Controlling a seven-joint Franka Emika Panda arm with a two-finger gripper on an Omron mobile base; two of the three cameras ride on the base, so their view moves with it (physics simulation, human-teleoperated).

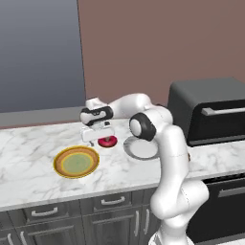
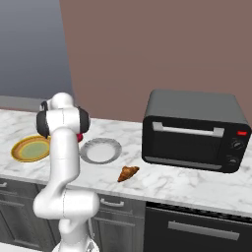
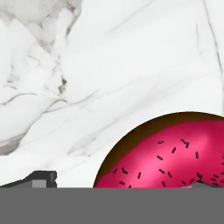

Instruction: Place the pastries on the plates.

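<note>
The magenta-frosted ring donut (image 1: 108, 141) lies on the marble counter between the two plates. My gripper (image 1: 97, 139) hangs low right over it, jaws open. In the hand view the donut (image 3: 170, 155) looms large at the lower right, its dark sprinkles plain, with one dark fingertip (image 3: 42, 178) well to its left. The yellow-orange plate with a greenish centre (image 1: 61, 168) sits left of the donut, and the grey-white ribbed plate (image 1: 139, 152) sits right of it. The brown croissant (image 2: 128, 173) lies near the counter's front edge, right of the grey-white plate (image 2: 101, 150). Both plates are bare.
A black toaster oven (image 2: 194, 130) stands on the counter at the right. My own arm (image 2: 61, 142) hides most of the donut in the right base view. Drawers and a dark range front run below the counter edge.
</note>
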